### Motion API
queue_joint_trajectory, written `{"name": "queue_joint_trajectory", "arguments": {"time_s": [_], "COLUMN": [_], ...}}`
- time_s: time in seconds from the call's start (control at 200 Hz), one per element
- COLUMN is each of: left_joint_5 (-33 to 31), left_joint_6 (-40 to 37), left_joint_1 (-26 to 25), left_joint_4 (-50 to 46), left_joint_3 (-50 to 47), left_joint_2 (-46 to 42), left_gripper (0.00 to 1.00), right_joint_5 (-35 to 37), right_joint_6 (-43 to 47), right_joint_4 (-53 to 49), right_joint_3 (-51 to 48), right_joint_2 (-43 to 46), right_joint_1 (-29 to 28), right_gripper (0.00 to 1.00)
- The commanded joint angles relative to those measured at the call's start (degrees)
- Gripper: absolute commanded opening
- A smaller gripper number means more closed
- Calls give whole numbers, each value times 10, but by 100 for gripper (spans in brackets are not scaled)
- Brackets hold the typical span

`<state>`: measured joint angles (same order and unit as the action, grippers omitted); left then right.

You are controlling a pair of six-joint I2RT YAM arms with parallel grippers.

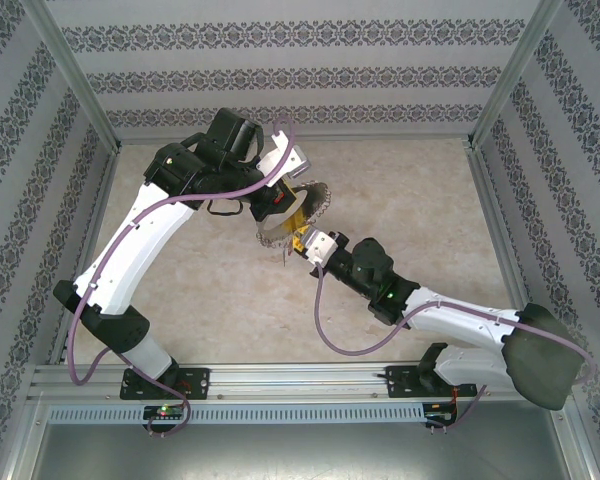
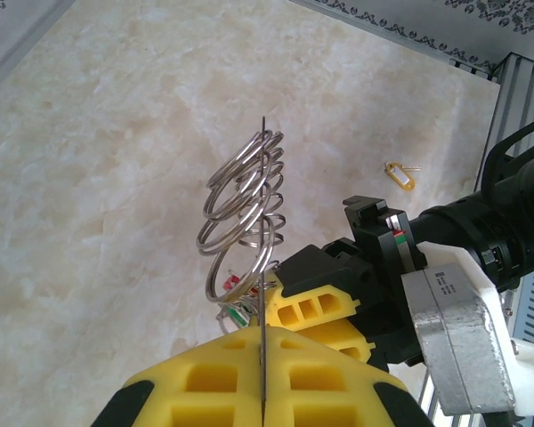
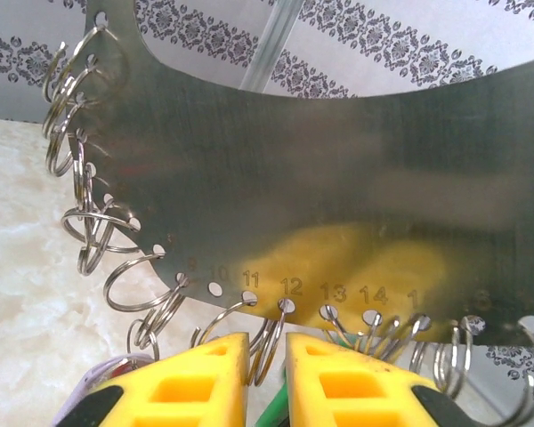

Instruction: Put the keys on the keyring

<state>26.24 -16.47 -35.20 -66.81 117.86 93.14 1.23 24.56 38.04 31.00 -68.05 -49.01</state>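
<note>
The keyring [image 3: 294, 178] is a thin silver metal plate with numbered holes along its rim, fringed with split rings [image 3: 98, 231]. My left gripper [image 2: 263, 378] is shut on the keyring [image 2: 263, 267] and holds it edge-on above the table. My right gripper [image 3: 267, 365] stands at the rim by hole 12, its jaws a narrow gap apart with a split ring [image 3: 273, 342] hanging between them. A green tag [image 3: 294, 405] shows just below that gap. Small red and green tagged keys [image 2: 235, 298] hang at the lower rim. From above, both grippers [image 1: 285, 205] [image 1: 305, 243] meet at the keyring [image 1: 310, 205].
One key with a yellow tag [image 2: 399, 175] lies loose on the marble-look table [image 2: 116, 178] beyond the right arm [image 1: 380, 275]. Patterned walls and a metal frame [image 1: 80, 90] enclose the table on three sides.
</note>
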Motion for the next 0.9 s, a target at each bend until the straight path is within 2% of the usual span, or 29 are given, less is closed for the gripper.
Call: {"name": "queue_joint_trajectory", "arguments": {"time_s": [0.0,0.085,0.31,0.45,0.52,0.739,0.894], "left_joint_5": [28,27,21,-3,-15,-65,-46], "left_joint_6": [14,15,17,32,43,110,147], "left_joint_1": [-10,-11,-10,-11,-9,5,23], "left_joint_4": [7,6,12,21,28,87,137], "left_joint_3": [-4,-4,-10,-14,-17,-57,-115], "left_joint_2": [-23,-23,-23,-23,-24,-41,-70], "left_gripper": [0,0,0,0,0,0,0], "right_joint_5": [22,21,30,32,28,23,-1], "right_joint_6": [-10,-9,-7,-7,-4,-2,-20], "right_joint_4": [34,37,40,34,28,0,-46], "right_joint_3": [11,11,9,6,1,-15,-17], "right_joint_2": [-8,-10,-9,-4,-1,21,45], "right_joint_1": [-4,-5,-6,-6,-6,-5,9], "right_gripper": [19,15,14,8,0,0,0]}}
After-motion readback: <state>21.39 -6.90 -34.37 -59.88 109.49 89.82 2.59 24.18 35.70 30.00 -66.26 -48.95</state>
